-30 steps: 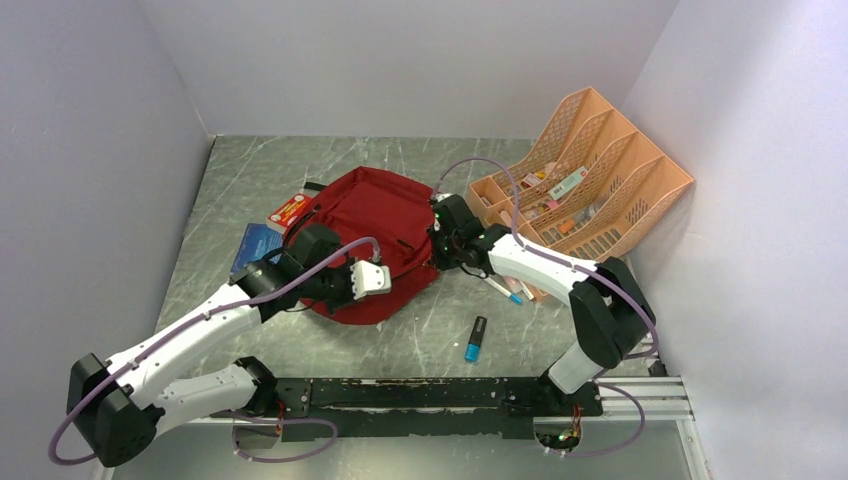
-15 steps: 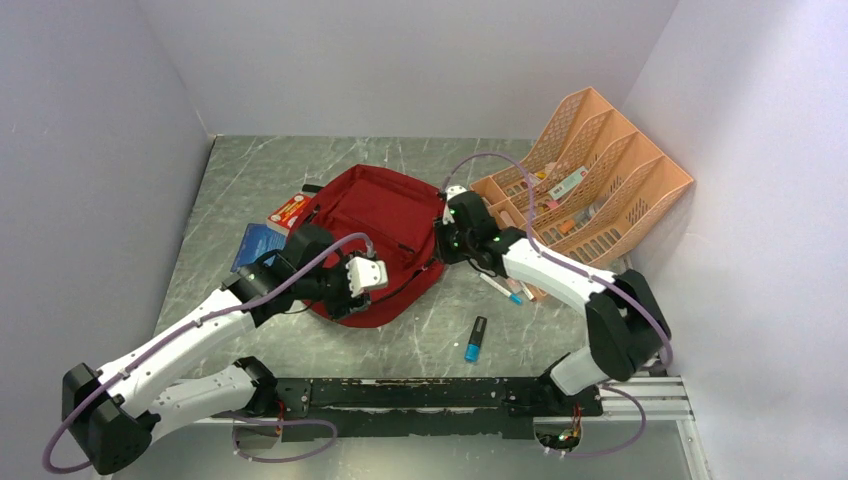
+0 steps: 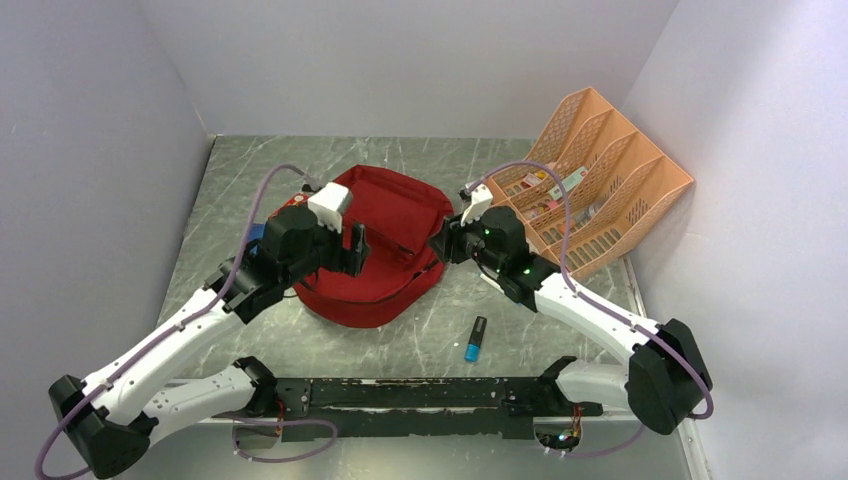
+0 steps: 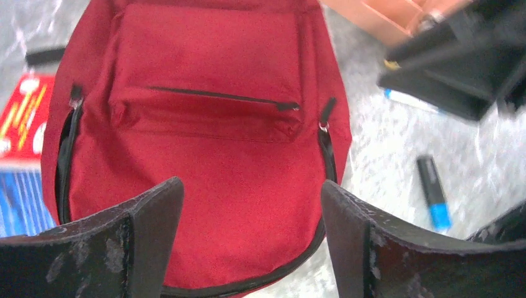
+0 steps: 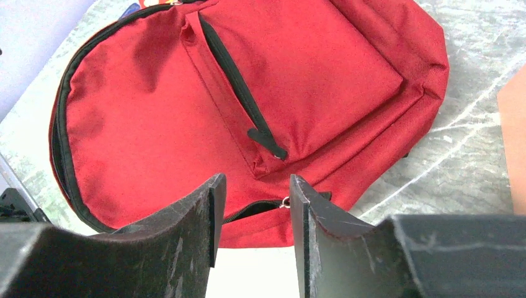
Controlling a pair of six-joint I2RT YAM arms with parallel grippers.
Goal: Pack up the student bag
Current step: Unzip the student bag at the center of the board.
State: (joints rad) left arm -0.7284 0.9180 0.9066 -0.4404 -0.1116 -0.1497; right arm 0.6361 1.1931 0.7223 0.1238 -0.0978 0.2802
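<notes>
The student bag (image 3: 385,240), dark red with black zippers, lies flat in the middle of the table with its front pocket facing up. My left gripper (image 3: 356,250) hovers over the bag's left part. In the left wrist view it (image 4: 251,186) stands open wide above the red fabric (image 4: 205,167), with nothing between its fingers. My right gripper (image 3: 441,246) sits at the bag's right edge. In the right wrist view it (image 5: 255,183) is open above the bag (image 5: 248,93), and a metal zipper pull (image 5: 285,202) shows just beyond the right finger.
A peach mesh organiser (image 3: 600,185) holding small items stands at the back right. A blue-capped marker (image 3: 475,340) lies in front of the bag. A red booklet (image 4: 22,118) and a blue book (image 4: 22,205) lie by the bag's left side. Pens (image 4: 409,99) lie near the organiser.
Both grippers have gone from shut to open and have come off the bag. The left gripper rose and moved toward the back of the table; the right gripper rose almost straight up. The bag now looks puffier.
</notes>
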